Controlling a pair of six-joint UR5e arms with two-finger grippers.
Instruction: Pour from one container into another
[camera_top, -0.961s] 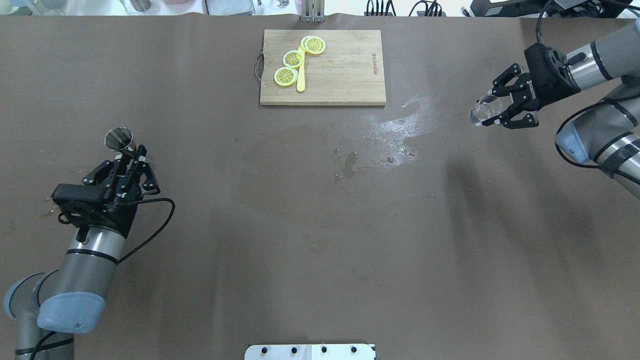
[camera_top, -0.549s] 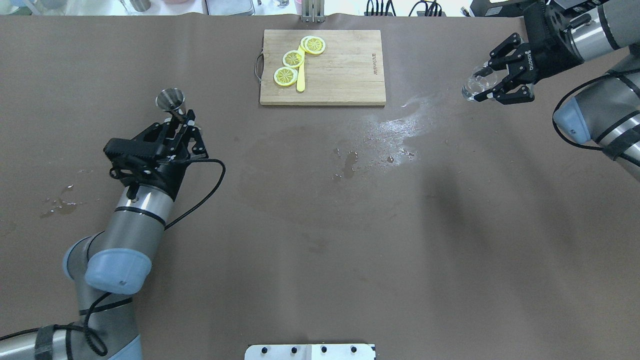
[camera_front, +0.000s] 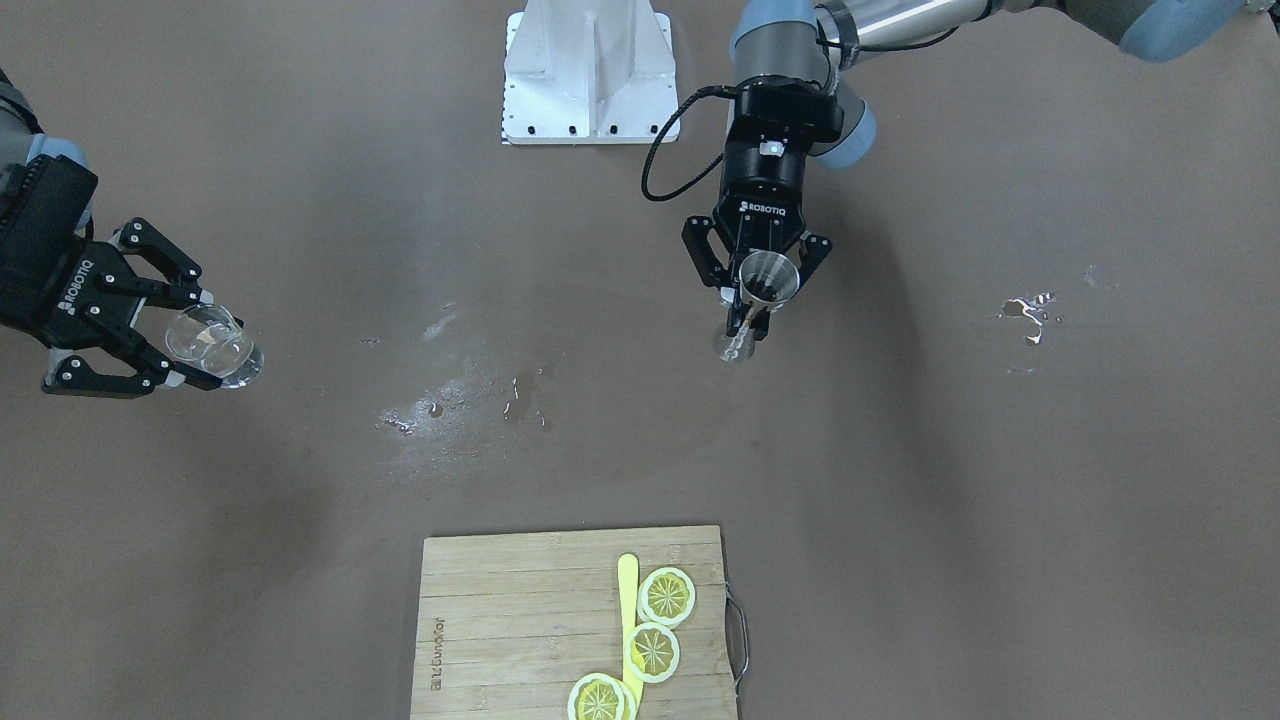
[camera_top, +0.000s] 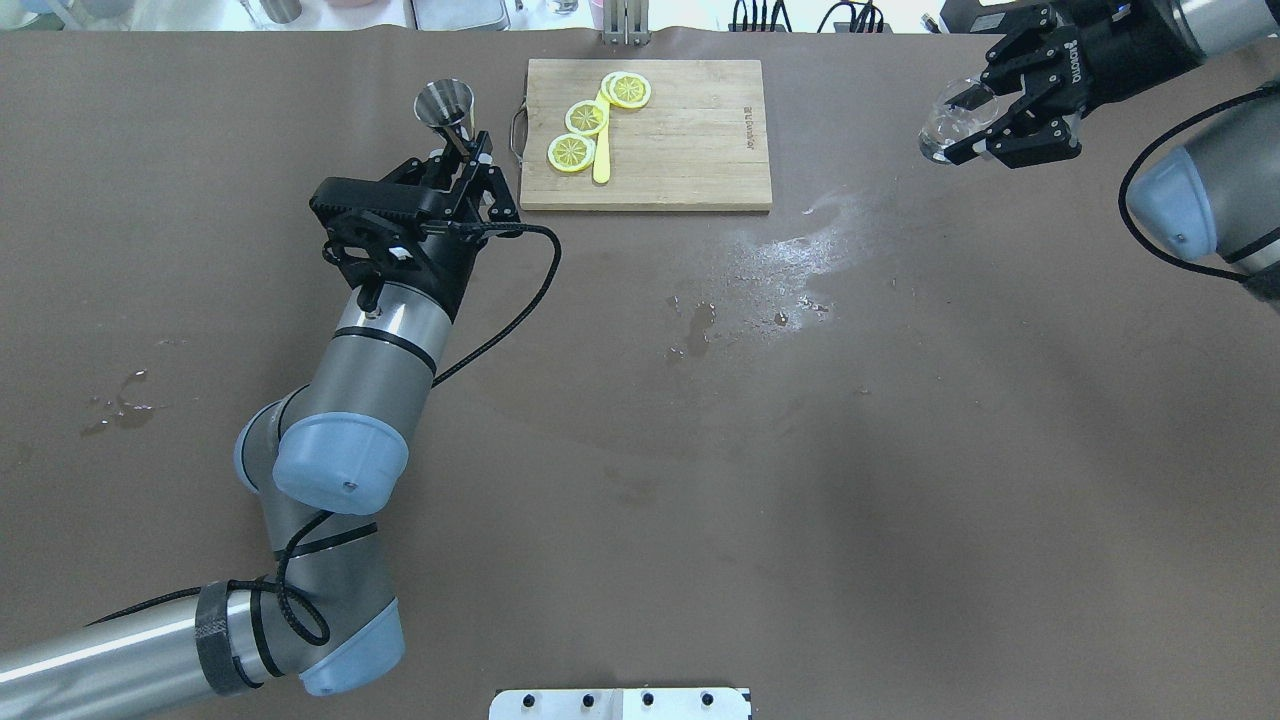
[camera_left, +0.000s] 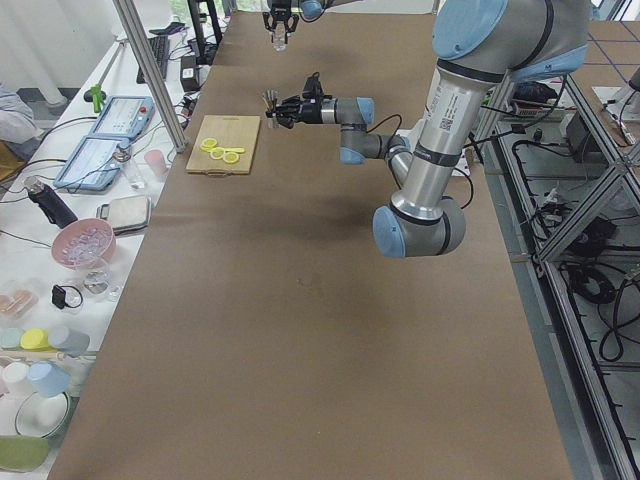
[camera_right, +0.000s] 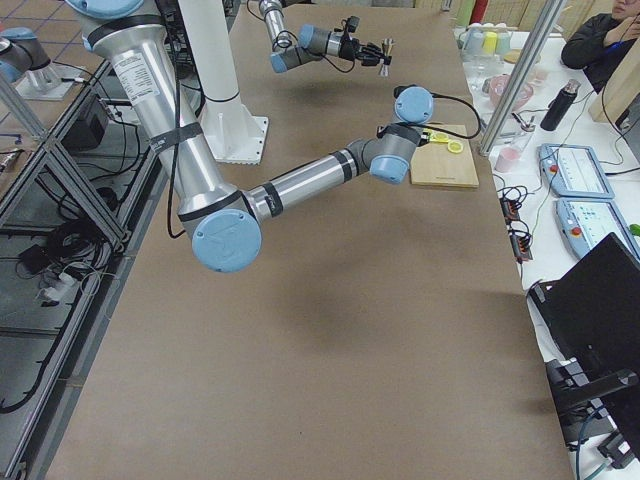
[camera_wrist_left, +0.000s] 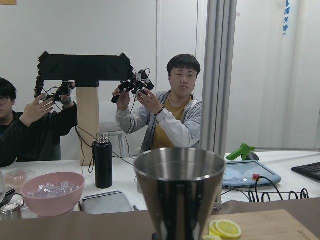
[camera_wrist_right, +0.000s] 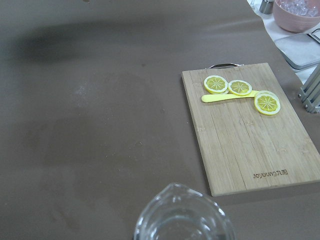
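Observation:
A steel jigger (camera_top: 445, 105) stands upright in my left gripper (camera_top: 463, 150), which is shut on its waist, raised just left of the cutting board. In the front-facing view the jigger (camera_front: 768, 275) sits between the black fingers of that left gripper (camera_front: 757, 292). The left wrist view shows the jigger's upper cup (camera_wrist_left: 180, 192) close up. At the table's far right my right gripper (camera_top: 962, 128) is shut on a clear glass (camera_top: 943, 128), held tilted in the air. The glass (camera_front: 215, 345) also shows in the right gripper (camera_front: 205, 340), and its rim (camera_wrist_right: 182, 220) fills the bottom of the right wrist view.
A wooden cutting board (camera_top: 690, 140) with three lemon slices (camera_top: 587, 117) and a yellow knife (camera_top: 602, 150) lies at the far middle. Wet patches (camera_top: 780, 260) spread right of centre; a small puddle (camera_top: 115, 410) lies at the left. Operators sit beyond the far edge.
My left arm has swung forward and right, carrying the jigger from the left side up beside the cutting board. The right arm has carried the glass farther away toward the back right corner.

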